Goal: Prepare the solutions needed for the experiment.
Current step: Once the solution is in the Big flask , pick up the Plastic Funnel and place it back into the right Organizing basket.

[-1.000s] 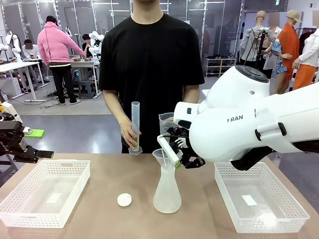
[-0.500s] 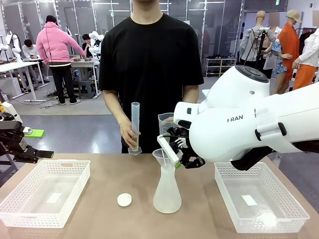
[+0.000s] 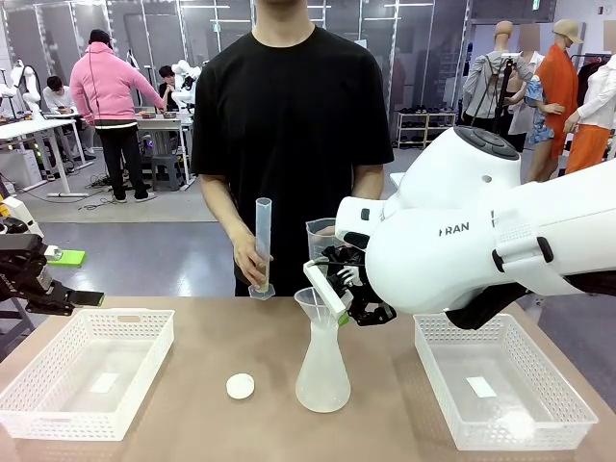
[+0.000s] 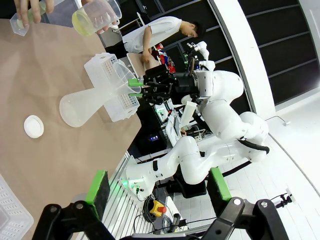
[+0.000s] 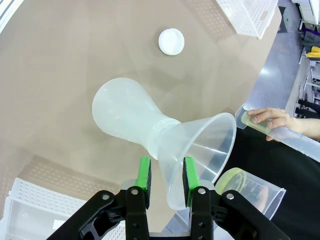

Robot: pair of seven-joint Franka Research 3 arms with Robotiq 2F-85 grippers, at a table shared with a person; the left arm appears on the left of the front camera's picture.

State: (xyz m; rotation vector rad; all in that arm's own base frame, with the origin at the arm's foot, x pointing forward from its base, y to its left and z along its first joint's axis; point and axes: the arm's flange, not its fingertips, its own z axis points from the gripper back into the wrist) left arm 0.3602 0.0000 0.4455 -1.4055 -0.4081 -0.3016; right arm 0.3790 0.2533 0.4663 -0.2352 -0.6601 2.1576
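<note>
Open lab hall: white work tables, people busy behind, cables on floor.

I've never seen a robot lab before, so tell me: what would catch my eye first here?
A bulky white arm reaches in from the right, and its right gripper pinches the rim of a funnel standing in a frosted flask mid-table. Just behind, a person's hand holds a tall measuring tube upright at the table's far edge.

Bright, even overhead light; wrist views bend at edges.
</note>
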